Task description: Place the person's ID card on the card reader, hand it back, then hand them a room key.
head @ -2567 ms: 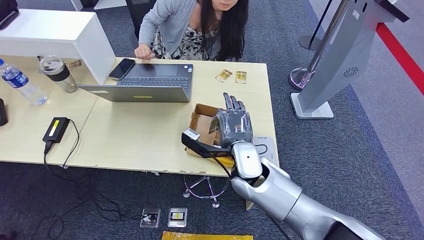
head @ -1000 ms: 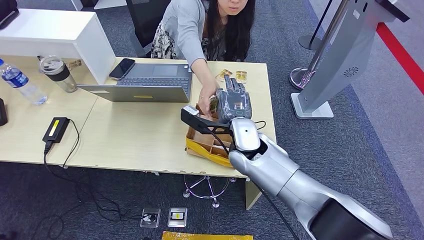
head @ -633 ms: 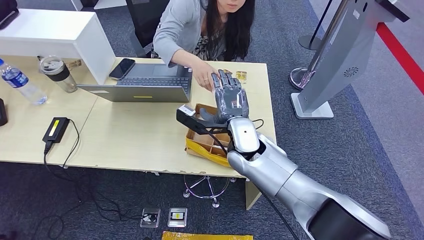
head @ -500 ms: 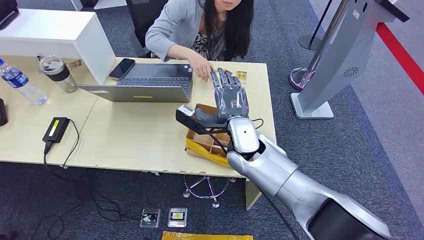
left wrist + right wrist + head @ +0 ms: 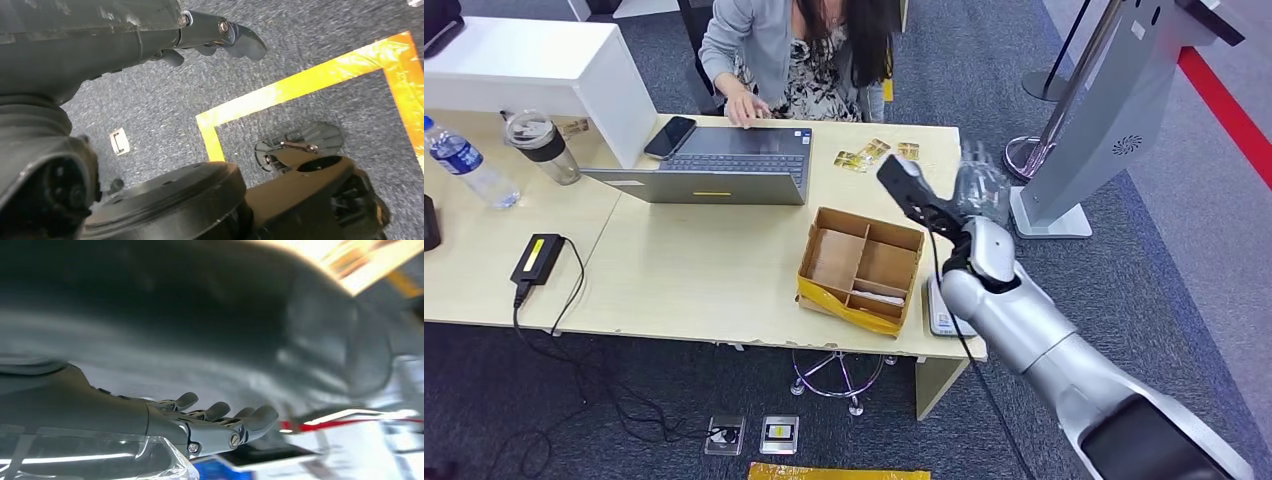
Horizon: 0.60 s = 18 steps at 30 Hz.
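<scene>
A wooden desk [image 5: 704, 270] on grey carpet, with a person [image 5: 799, 50] seated at its far side.

The right hand [image 5: 980, 190] hangs blurred beyond the right edge of the cardboard box [image 5: 862, 266], fingers spread, holding nothing. The card reader [image 5: 940, 306] lies just right of the box; gold cards [image 5: 861, 156] lie behind it. The left hand [image 5: 200, 35] hangs over the floor, fingers loosely apart.
</scene>
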### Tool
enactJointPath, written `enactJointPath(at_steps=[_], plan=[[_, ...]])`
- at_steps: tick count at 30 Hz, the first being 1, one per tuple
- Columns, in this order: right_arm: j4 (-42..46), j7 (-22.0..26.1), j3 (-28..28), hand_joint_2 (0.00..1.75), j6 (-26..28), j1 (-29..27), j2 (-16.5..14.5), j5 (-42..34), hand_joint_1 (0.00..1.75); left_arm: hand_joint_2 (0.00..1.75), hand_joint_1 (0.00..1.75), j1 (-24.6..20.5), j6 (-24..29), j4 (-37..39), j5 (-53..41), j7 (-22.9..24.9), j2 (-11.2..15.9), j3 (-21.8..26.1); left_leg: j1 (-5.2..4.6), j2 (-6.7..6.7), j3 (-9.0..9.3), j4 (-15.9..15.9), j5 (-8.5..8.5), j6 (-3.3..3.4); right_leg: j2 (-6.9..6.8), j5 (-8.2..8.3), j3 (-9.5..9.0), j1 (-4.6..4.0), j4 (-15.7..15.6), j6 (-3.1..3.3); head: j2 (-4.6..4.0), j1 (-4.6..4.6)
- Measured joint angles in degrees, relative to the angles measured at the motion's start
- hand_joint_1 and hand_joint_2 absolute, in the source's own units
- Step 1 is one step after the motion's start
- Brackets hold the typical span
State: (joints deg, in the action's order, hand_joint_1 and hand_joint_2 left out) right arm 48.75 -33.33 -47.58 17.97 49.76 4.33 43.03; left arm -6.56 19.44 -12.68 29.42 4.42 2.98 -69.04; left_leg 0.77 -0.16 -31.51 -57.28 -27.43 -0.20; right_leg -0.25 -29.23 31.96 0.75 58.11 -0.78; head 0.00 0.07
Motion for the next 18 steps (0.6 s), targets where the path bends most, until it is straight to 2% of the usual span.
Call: enactJointPath(at_steps=[5, 10, 15, 18], plan=[[0.89, -1.27, 5.72, 0.0, 0.11, -3.57, 6.82, -4.53, 0.0, 0.0, 0.0, 0.19, 0.73, 0.0, 0.98, 0.55, -0.01, 0.03, -0.01, 0.08, 0.03, -0.04, -0.06, 0.03, 0.08, 0.01, 0.02, 0.03, -0.03, -0.02, 0.0, -0.05], [2.34, 0.13, 12.9, 0.0, 2.62, -9.37, 12.93, -18.21, 0.0, 0.0, 0.0, 0.39, 0.71, 0.0, 2.06, 1.54, 0.01, 0.1, 0.01, -0.05, -0.06, -0.02, -0.09, 0.03, -0.06, -0.01, 0.01, 0.0, -0.03, -0.01, 0.0, -0.04], [2.28, 5.48, 16.88, 0.0, 4.06, -14.59, 17.0, -24.39, 0.0, 0.0, 0.0, 0.41, -1.87, 0.01, 5.86, 3.63, 0.01, 1.29, 0.02, 0.01, -0.05, -0.01, -0.15, 0.03, 0.0, -0.02, 0.03, -0.01, -0.04, -0.02, 0.0, -0.04], [0.52, 11.78, 18.27, 0.0, 7.94, -17.93, 17.92, -30.41, 0.0, 0.0, 0.0, 0.43, -1.15, 0.02, 8.43, 3.92, 0.01, 2.31, 0.03, 0.0, -0.05, 0.0, -0.16, 0.03, -0.01, -0.04, 0.02, -0.03, -0.04, -0.02, 0.0, -0.03]])
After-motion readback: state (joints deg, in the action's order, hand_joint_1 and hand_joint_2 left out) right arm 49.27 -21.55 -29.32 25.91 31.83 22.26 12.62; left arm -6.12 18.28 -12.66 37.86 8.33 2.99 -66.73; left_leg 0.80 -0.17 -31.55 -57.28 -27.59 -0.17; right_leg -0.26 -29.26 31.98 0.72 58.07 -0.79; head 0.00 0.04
